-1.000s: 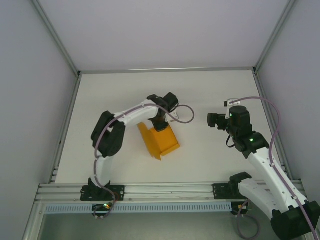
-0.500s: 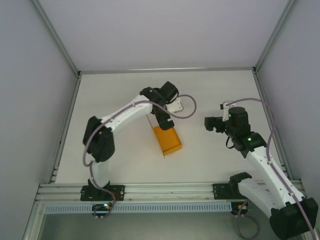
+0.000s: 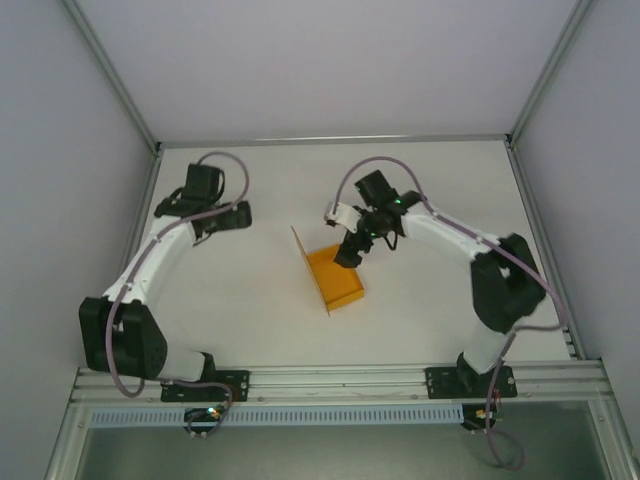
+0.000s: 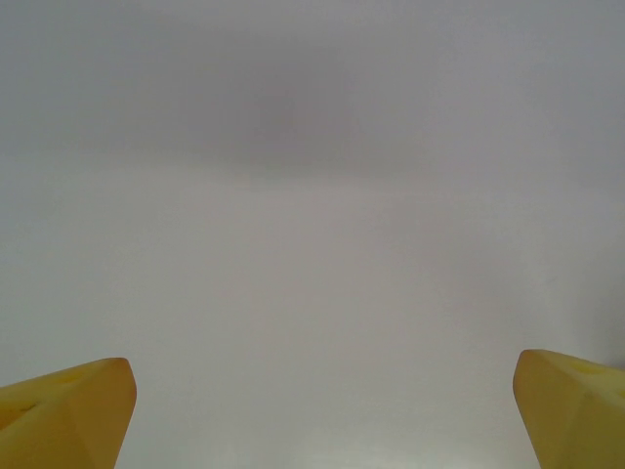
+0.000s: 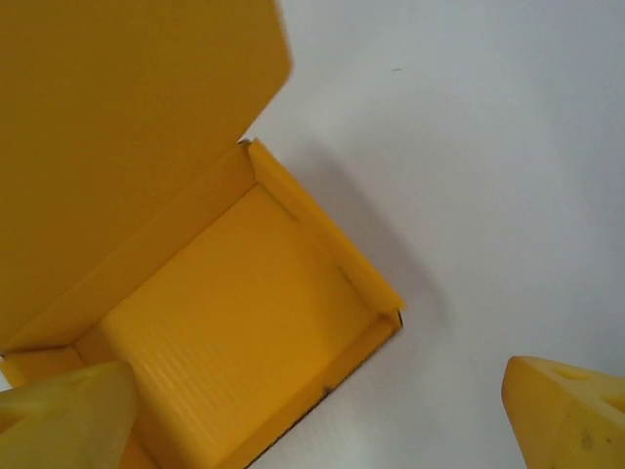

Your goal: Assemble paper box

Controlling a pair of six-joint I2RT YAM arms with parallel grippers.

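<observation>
Orange-yellow card box (image 3: 338, 282) sits mid-desk (image 3: 430, 180), lid flap upright on its 9 o'clock side. Right pincer (image 3: 349, 256) spread wide, hovering over the box's 12 o'clock edge. Left pincer (image 3: 240, 214) spread wide, empty, out at 10 o'clock.

A white table (image 3: 430, 180) takes the middle, matte under soft, even light. Pale grey walls close it in: the back wall (image 3: 330, 60) at 12 o'clock, the left wall (image 3: 50, 200) at 9, the right wall (image 3: 610, 180) at 3. Slanting metal posts (image 3: 112, 75) stand at 11 and 1. An aluminium rail (image 3: 340, 380) runs along 6 o'clock, with a slotted strip (image 3: 330, 414) just below it.
</observation>
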